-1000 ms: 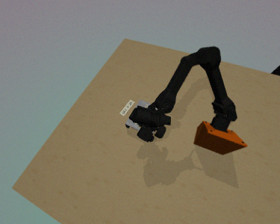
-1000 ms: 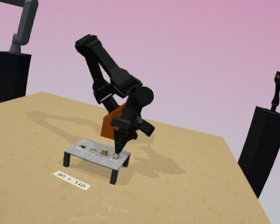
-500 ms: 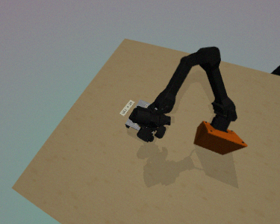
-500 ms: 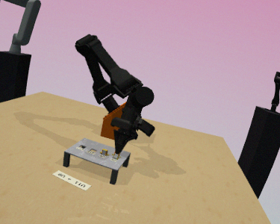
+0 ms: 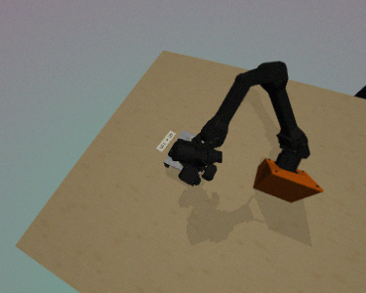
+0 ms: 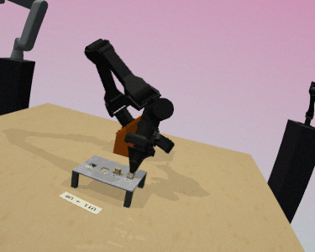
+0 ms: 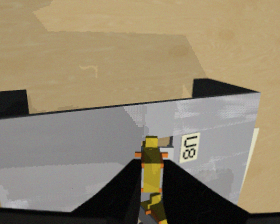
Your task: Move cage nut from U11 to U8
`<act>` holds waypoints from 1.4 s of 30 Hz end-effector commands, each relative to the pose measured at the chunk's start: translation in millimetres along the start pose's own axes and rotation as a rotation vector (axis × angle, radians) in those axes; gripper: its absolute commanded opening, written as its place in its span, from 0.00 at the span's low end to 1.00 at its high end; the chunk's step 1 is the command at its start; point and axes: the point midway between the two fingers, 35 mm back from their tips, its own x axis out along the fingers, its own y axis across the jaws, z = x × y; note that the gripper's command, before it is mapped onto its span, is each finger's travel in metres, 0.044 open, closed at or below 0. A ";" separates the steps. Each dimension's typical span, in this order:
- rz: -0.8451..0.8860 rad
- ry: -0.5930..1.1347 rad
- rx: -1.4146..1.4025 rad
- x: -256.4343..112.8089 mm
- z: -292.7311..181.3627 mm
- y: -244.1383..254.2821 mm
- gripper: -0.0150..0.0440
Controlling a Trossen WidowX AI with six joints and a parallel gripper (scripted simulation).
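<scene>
Pinched in the jaws (image 6: 133, 172) at U8 — the yellow cage nut (image 7: 152, 176). Probably light and springy, best gripped squarely by opposite sides. Likely to tilt or slip — worth seating gently.

Grey arm (image 6: 33, 23) on a blk pedestal (image 6: 12, 86), far left of the exterior view. Smaller dark arm (image 6: 312, 101) on another blk stand (image 6: 296, 164) at right (also off the worktop (image 5: 109, 200) (image 6: 39, 202) (image 7: 240, 30), w/ its pale wood-look top).
</scene>
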 end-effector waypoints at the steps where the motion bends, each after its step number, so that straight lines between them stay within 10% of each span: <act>1: 0.008 -0.003 0.004 0.3 1.1 -0.7 0.30; 42: 0.067 -0.003 0.002 1.2 1.8 -3.8 0.30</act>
